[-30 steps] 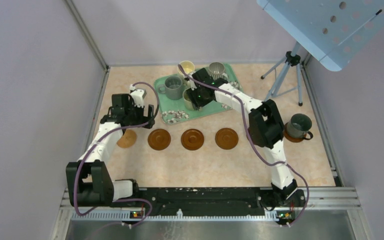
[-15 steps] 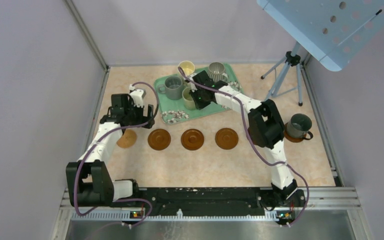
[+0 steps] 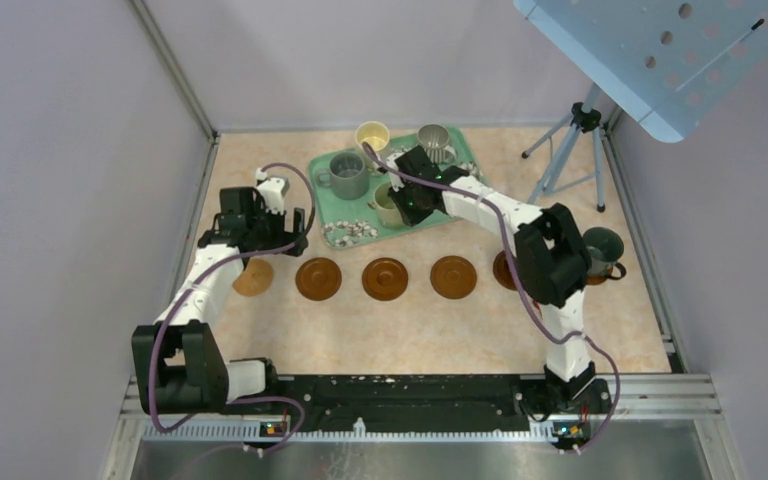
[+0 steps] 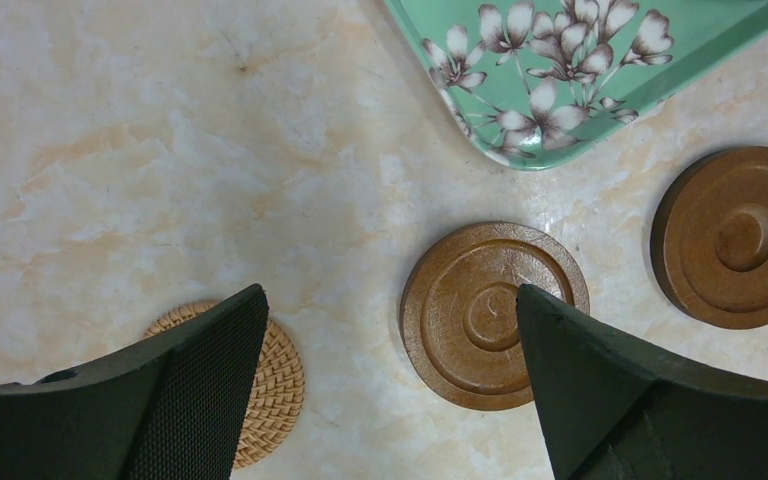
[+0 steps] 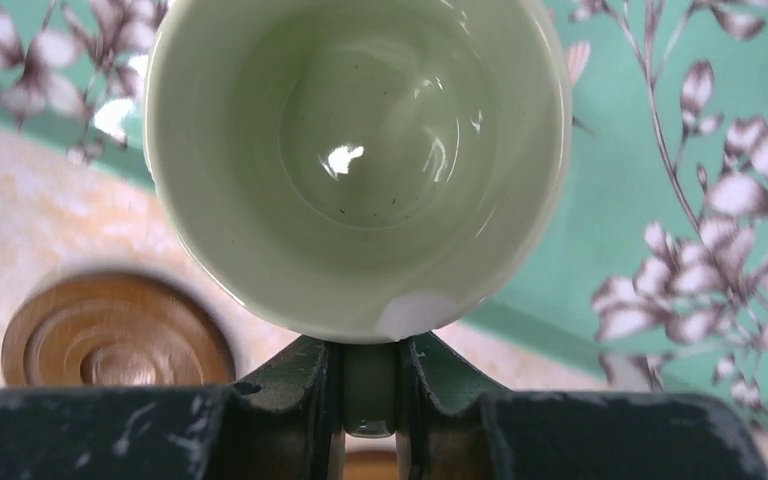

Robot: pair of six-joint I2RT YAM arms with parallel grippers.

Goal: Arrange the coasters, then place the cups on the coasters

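Observation:
My right gripper [image 5: 370,385] is shut on the handle of the pale green cup [image 5: 360,150], held over the near edge of the green floral tray [image 5: 660,100]; in the top view this cup [image 3: 388,203] is beside the gripper [image 3: 407,200]. A grey cup [image 3: 348,172] and a ribbed silvery cup [image 3: 434,140] stand on the tray [image 3: 332,215], with a cream-yellow cup [image 3: 372,134] behind it. A dark cup [image 3: 600,250] stands at the right. Brown coasters [image 3: 318,278] [image 3: 385,278] [image 3: 453,276] lie in a row after a tan woven coaster [image 3: 253,277]. My left gripper [image 4: 390,295] hangs open above the woven coaster [image 4: 270,390] and a brown coaster [image 4: 470,310].
A tripod [image 3: 570,150] stands at the back right under a tilted blue perforated board [image 3: 660,50]. Walls close in the table on the left, back and right. Another brown coaster [image 3: 505,268] shows partly beside my right arm's elbow.
My right gripper has shut on the pale green cup's handle and carried it toward the tray's near edge. Its elbow swung right, uncovering a coaster. The left arm has not moved.

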